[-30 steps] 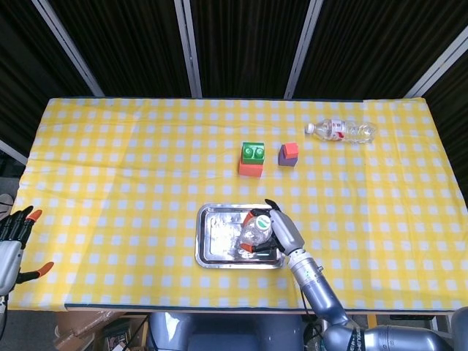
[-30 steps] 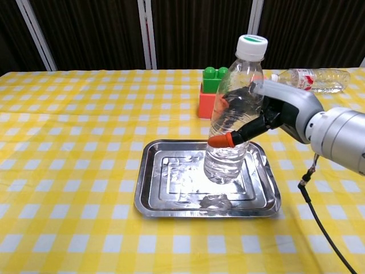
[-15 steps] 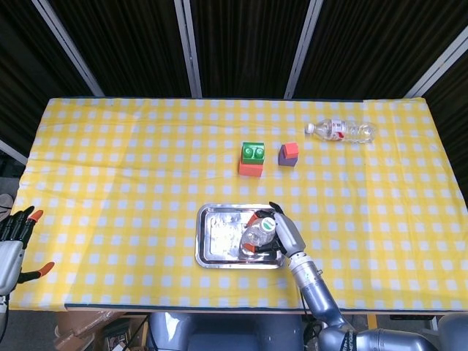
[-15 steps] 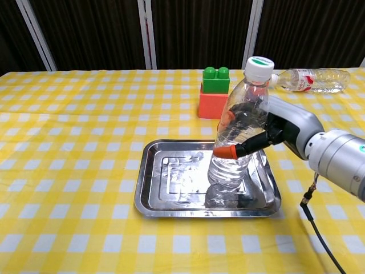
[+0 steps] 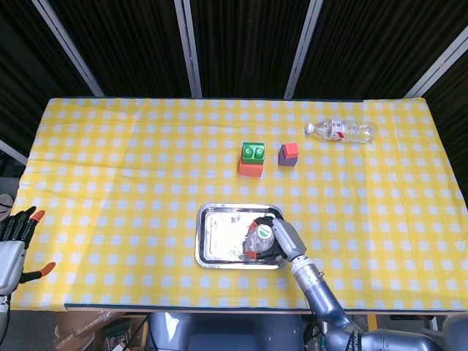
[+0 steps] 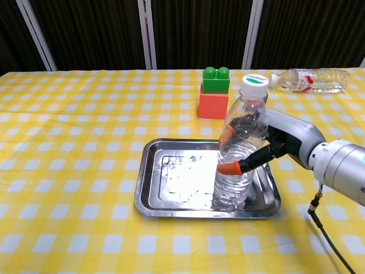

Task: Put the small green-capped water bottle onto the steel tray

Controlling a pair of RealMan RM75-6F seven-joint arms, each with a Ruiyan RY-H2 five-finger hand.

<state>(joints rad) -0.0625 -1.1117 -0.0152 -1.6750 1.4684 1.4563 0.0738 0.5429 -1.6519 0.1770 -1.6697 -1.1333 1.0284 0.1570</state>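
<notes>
The small green-capped water bottle (image 6: 238,145) stands upright with its base on the steel tray (image 6: 171,182), near the tray's right front corner. My right hand (image 6: 276,145) grips the bottle's body from the right, orange fingertips wrapped round its front. From above, the bottle (image 5: 261,235) and right hand (image 5: 280,240) sit over the tray (image 5: 219,232) at its right end. My left hand (image 5: 13,245) hangs open off the table's left front edge, holding nothing.
A green-on-orange block stack (image 5: 251,159) and a red-and-purple block (image 5: 288,153) stand behind the tray. A clear bottle with a red label (image 5: 342,131) lies on its side at the back right. Yellow checked cloth covers the table.
My right hand has lowered the bottle and carried it toward the tray's right front corner; its base now rests on the tray. The left hand has stayed put.
</notes>
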